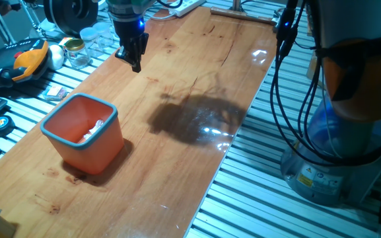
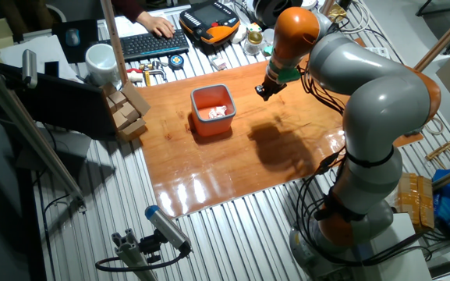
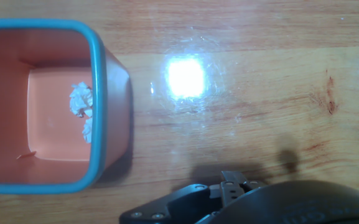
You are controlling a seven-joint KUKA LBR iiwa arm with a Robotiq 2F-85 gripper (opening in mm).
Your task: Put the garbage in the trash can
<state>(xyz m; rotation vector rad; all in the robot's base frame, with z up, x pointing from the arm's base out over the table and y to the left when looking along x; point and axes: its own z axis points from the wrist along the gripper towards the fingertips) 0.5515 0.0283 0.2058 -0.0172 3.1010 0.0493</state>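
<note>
The trash can [image 1: 84, 142] is a small orange bin with a light blue rim, standing on the wooden table top. The garbage [image 1: 95, 128], white crumpled scraps, lies inside it on the bin floor. The hand view shows the scraps [image 3: 80, 99] against the bin's right wall [image 3: 98, 93]. The bin also shows in the other fixed view [image 2: 211, 117] with the scraps [image 2: 219, 112] in it. My gripper [image 1: 129, 63] hangs above the table, up and to the right of the bin and apart from it. It is shut and holds nothing. It also shows in the other fixed view [image 2: 262, 92].
Clear glass jars [image 1: 78, 53], a yellow-black tool [image 1: 28, 59] and small parts lie beside the board's left edge. A keyboard [image 2: 153, 45] and a white mug [image 2: 100, 58] stand behind the bin, and small cardboard boxes to its left. The arm's base and cables [image 1: 289, 79] are at the right.
</note>
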